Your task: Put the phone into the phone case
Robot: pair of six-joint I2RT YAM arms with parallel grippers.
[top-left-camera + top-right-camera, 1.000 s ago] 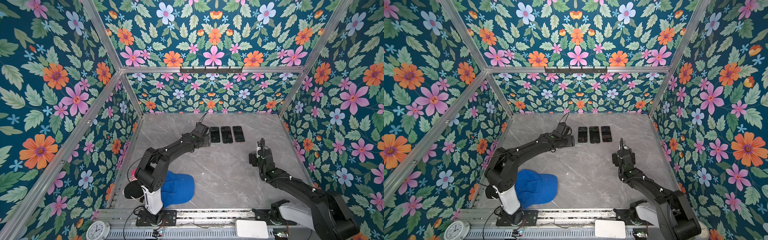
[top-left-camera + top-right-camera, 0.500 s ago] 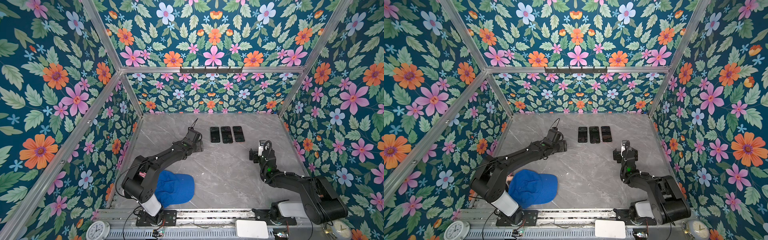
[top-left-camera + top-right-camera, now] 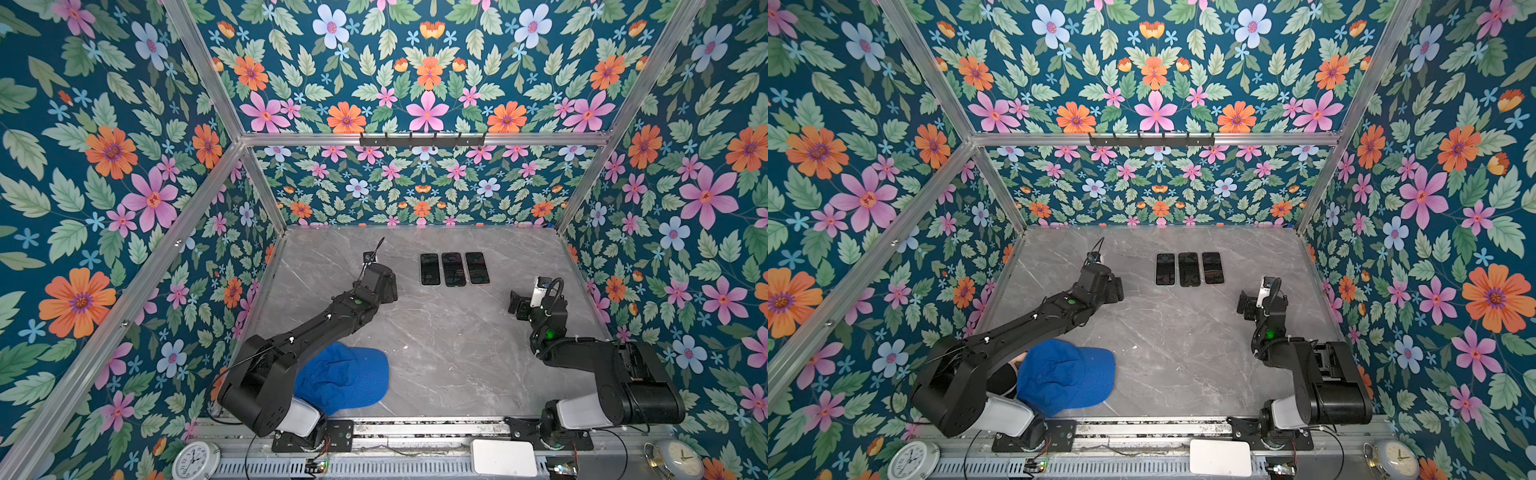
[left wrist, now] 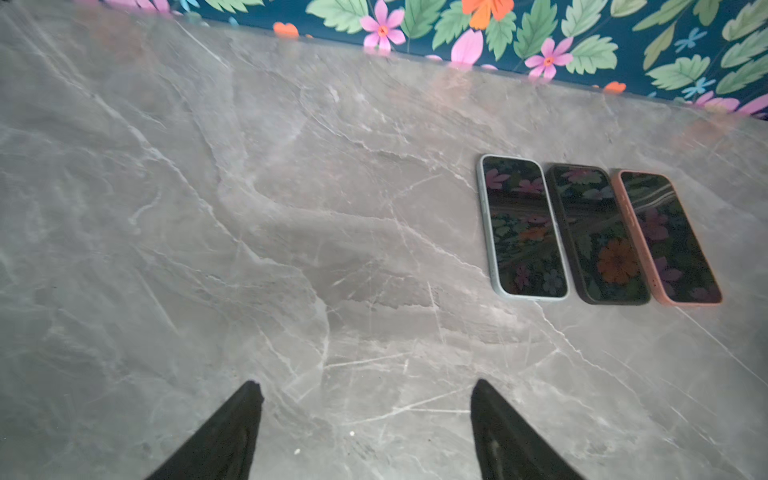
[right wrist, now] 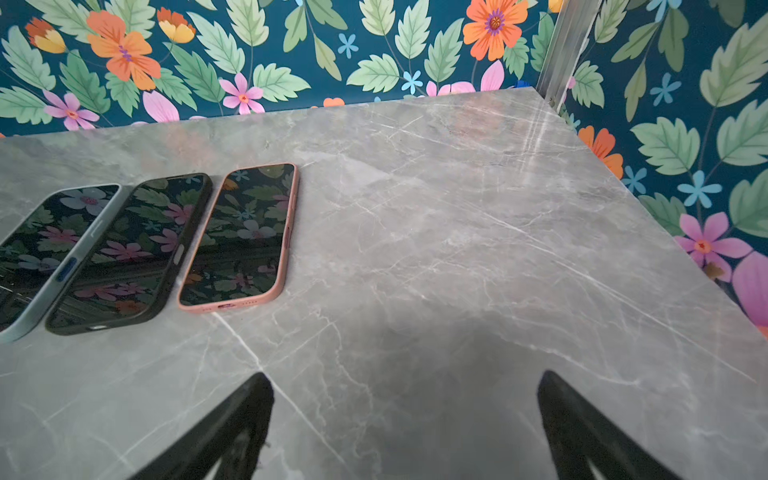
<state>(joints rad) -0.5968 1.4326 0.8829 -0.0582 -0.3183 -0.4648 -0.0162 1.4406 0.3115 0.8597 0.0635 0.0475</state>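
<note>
Left wrist view: three cased phones (image 4: 598, 232) side by side. Left gripper (image 4: 365, 386) and right gripper (image 5: 405, 378) both gape empty. One blue cap (image 3: 345, 378) shows in both top views.

cased phones (image 3: 453, 269): 3 (pale blue, black, pink) | blue cap (image 3: 349, 382): 1 | clocks (image 3: 195, 461): 2 | robot arms (image 3: 324, 324): 2

A grey marbled surface (image 3: 440, 357) lies within walls (image 3: 104, 166) printed with flowers and leaves on dark teal. Aluminium bars (image 3: 291, 139) frame them. A black hook rail (image 3: 422, 140) hangs on the bar at 12 o'clock. A blue cap (image 3: 345, 380) sits at 7 o'clock on the surface, at its front edge. Beyond that edge, a white clock (image 3: 195, 461) stands at 7 o'clock, a white box (image 3: 503, 457) near 5 o'clock, and a second clock (image 3: 675, 457) farther out at 5 o'clock.
</note>
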